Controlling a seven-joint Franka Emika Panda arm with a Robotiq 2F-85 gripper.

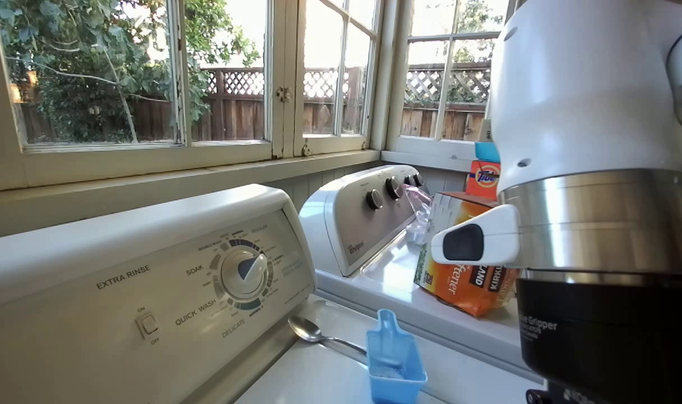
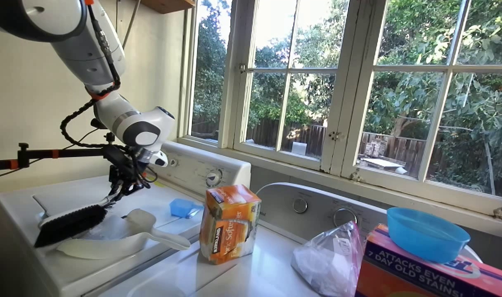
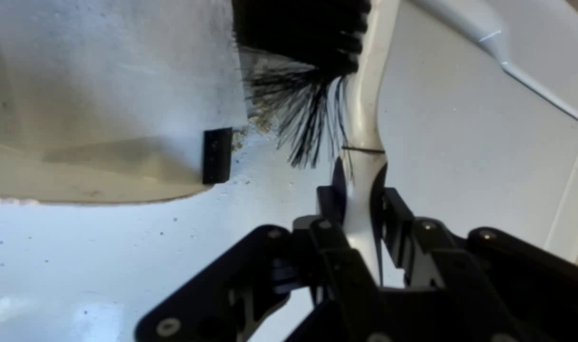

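Observation:
My gripper (image 3: 362, 202) is shut on the pale handle of a brush (image 3: 365, 104), with its dark fingers against the handle's sides. The brush's black bristles face a dustpan (image 3: 113, 80), their edge close to its front lip. Pale crumbs (image 3: 260, 121) lie between the bristles and the lip. In an exterior view the brush (image 2: 71, 225) leans down from the gripper (image 2: 121, 189) over the white machine top, behind the cream dustpan (image 2: 102, 247). In another exterior view only the gripper's black housing (image 1: 604, 331) shows, its fingers being out of frame.
A blue scoop (image 1: 395, 365) and a spoon (image 1: 307, 328) lie by the control panel. On the neighbouring machine stand a fabric softener box (image 2: 230, 225), a plastic bag (image 2: 329, 264) and a detergent box (image 2: 416, 272) bearing a blue bowl (image 2: 426, 235). Windows line the back.

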